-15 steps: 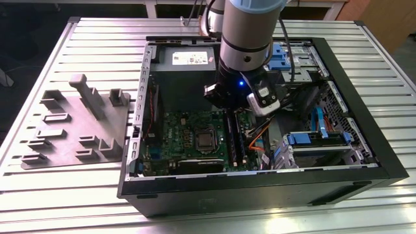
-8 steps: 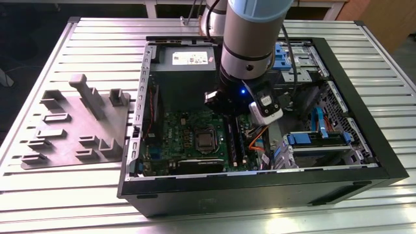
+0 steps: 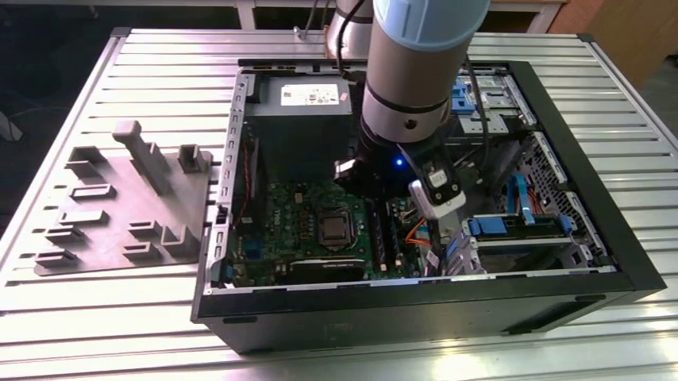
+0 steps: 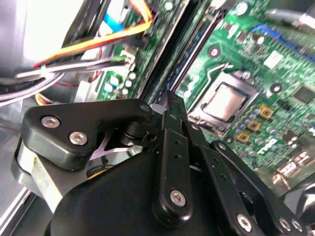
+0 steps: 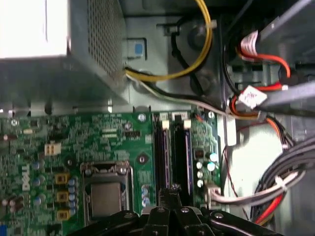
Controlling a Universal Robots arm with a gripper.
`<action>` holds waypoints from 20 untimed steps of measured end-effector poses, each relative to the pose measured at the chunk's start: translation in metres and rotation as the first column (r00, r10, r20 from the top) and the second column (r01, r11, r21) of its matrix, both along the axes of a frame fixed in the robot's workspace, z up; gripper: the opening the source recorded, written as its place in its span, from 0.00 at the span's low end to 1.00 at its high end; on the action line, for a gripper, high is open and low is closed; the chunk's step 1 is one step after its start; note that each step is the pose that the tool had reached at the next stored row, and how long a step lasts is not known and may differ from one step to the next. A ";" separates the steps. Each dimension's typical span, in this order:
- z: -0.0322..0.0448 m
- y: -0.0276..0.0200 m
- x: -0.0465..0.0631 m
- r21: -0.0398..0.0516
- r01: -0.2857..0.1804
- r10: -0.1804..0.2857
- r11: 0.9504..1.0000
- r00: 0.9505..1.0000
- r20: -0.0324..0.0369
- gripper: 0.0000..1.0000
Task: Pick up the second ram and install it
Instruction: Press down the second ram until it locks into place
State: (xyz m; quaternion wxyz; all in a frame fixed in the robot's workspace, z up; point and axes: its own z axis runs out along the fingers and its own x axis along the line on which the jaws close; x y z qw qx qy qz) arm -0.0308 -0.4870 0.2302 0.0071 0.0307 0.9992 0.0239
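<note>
A ribbed silvery aluminium slat table (image 3: 159, 63) fills the room's foreground, with pale wooden furniture (image 3: 620, 24) standing behind it.

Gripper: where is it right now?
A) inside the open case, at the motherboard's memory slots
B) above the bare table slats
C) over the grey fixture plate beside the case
A: in the first wrist view the gripper sits just over the black memory slots on the green motherboard.

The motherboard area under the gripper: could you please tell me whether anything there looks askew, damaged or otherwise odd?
Nothing stands out. The gripper sits over the black memory slots beside the CPU socket on the green motherboard. The slot rails run straight and parallel, and the cables lie off the board, near the power supply.
</note>
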 end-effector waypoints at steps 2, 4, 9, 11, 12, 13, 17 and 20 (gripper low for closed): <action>0.0000 -0.0055 0.000 0.000 0.000 0.000 1.000 1.000 0.000 0.10; -0.0001 -0.0110 0.000 0.000 0.000 0.000 1.000 1.000 0.000 0.10; -0.0003 -0.0235 0.000 0.000 0.000 0.000 1.000 1.000 0.000 0.10; -0.0005 -0.0284 0.000 0.000 0.000 0.000 1.000 1.000 0.000 0.10; -0.0005 -0.0306 0.000 0.000 0.000 0.000 1.000 1.000 0.000 0.10; -0.0005 -0.0323 0.000 0.000 0.000 0.000 1.000 1.000 0.000 0.10; -0.0009 -0.0363 0.000 0.000 0.000 0.000 1.000 1.000 0.000 0.10; -0.0056 -0.0371 0.000 0.000 0.000 0.000 1.000 1.000 0.000 0.10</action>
